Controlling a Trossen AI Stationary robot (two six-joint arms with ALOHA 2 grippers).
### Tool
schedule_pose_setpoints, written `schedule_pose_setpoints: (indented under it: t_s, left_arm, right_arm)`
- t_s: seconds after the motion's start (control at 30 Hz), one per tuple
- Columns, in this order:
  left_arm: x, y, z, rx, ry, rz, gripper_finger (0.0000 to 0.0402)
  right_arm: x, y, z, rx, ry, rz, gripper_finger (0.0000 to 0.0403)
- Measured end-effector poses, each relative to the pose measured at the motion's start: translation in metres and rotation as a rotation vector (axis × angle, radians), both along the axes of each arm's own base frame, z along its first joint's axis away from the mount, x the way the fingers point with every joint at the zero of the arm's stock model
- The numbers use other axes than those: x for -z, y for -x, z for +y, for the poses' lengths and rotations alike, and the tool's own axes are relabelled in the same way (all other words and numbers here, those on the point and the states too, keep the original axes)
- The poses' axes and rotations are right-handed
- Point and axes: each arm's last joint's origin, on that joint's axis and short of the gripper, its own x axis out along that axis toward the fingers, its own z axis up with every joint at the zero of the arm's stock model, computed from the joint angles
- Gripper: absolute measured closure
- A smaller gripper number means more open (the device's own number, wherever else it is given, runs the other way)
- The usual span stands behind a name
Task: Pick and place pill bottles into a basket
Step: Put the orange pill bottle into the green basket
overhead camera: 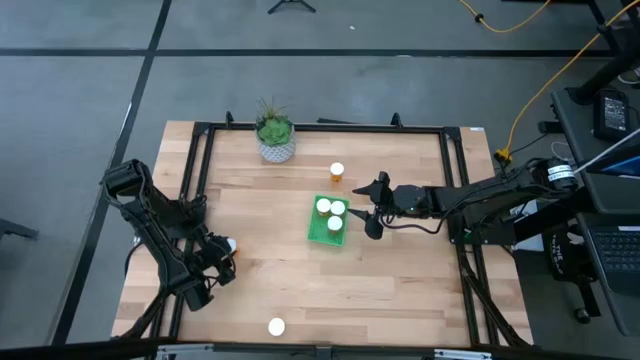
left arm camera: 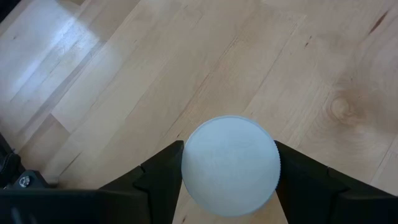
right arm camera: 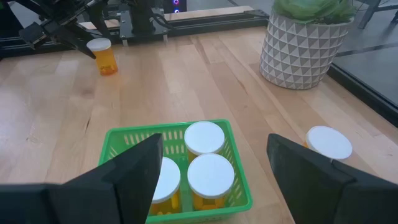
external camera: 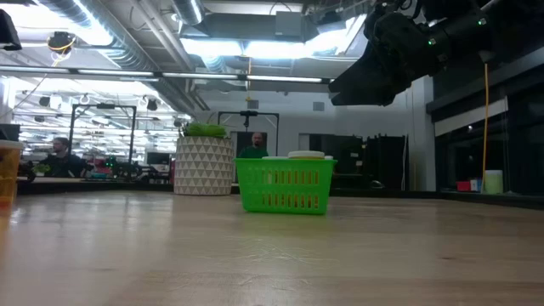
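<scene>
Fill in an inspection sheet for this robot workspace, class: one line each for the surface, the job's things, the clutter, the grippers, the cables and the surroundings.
Surface: pale wooden table in a black frame, dry and unmarked.
Job's things: green basket near the middle holds three pill bottles; one bottle stands beyond the basket, one near the front edge, one between the left gripper's fingers.
Clutter: white patterned plant pot at the far edge.
Grippers: left gripper straddles its bottle's cap, grip unconfirmed; right gripper open, beside the basket, empty.
Cables: yellow cable hanging down to the frame's far right corner by the right arm.
Surroundings: people at benches in the room behind.
</scene>
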Motion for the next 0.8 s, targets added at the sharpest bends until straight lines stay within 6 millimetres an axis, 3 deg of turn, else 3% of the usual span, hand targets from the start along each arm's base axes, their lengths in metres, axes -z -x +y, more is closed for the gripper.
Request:
schedule_pose_setpoints:
  t_s: [0.3, 0.8]
  left_arm:
    - [-0.002, -0.001, -0.001, 0.010, 0.000, -0.006, 0.0186]
    - [-0.037, -0.017, 0.006, 0.189, -0.109, -0.121, 0.0187]
  right_arm:
    - [0.000, 0.000, 0.000, 0.000, 0.000, 0.000, 0.0111]
    - [0.000, 0.000, 0.000, 0.001, -0.002, -0.004, 0.0111]
